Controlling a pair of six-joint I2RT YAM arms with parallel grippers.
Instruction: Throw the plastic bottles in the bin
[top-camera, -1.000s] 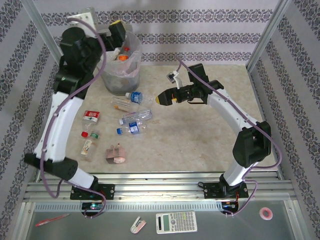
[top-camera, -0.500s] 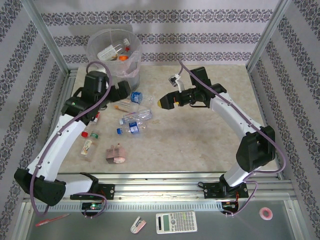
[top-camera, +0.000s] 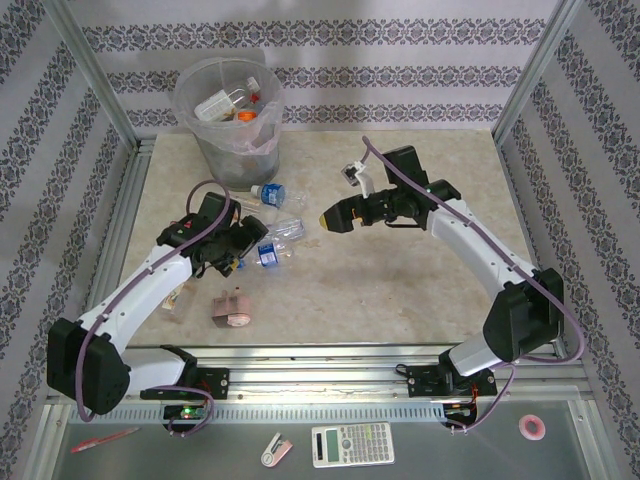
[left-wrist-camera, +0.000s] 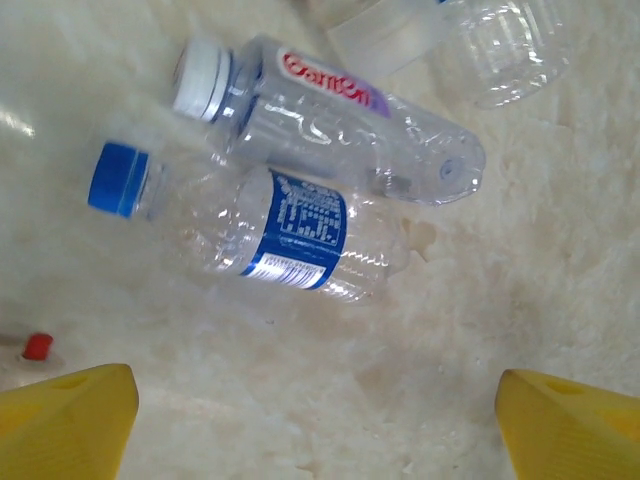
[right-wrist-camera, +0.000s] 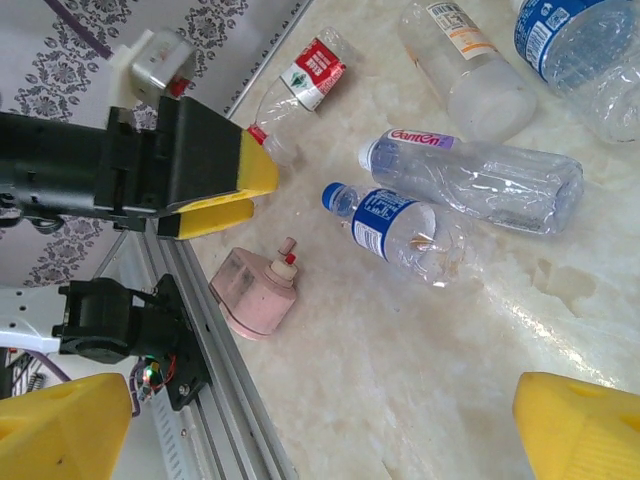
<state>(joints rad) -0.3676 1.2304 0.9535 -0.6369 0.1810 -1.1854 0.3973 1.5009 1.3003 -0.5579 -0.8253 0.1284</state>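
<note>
Three plastic bottles lie left of centre: a blue-capped, blue-labelled bottle (left-wrist-camera: 275, 225) (top-camera: 268, 253), a clear white-capped bottle (left-wrist-camera: 320, 115) (top-camera: 286, 230) with red lettering, and a blue-labelled bottle (top-camera: 268, 193) near the bin. My left gripper (top-camera: 238, 252) (left-wrist-camera: 320, 430) hovers low just beside the blue-capped bottle, open, with bare table between its fingers. My right gripper (top-camera: 330, 216) (right-wrist-camera: 320, 435) hangs open above the table's middle, holding nothing. The bin (top-camera: 190, 85) stands at the back left with several bottles inside. A red-labelled bottle (right-wrist-camera: 305, 80) and an orange-labelled bottle (right-wrist-camera: 465, 65) lie further left.
A pink lumpy object (top-camera: 232, 308) (right-wrist-camera: 255, 295) sits near the front rail. Another bottle (top-camera: 175, 297) lies partly under the left arm. Metal frame posts stand at both sides, and the aluminium rail (top-camera: 330, 360) runs along the near edge.
My left arm has swung from over the bin down to the table beside the bottles. The right gripper has drifted slightly nearer and to the right, still open.
</note>
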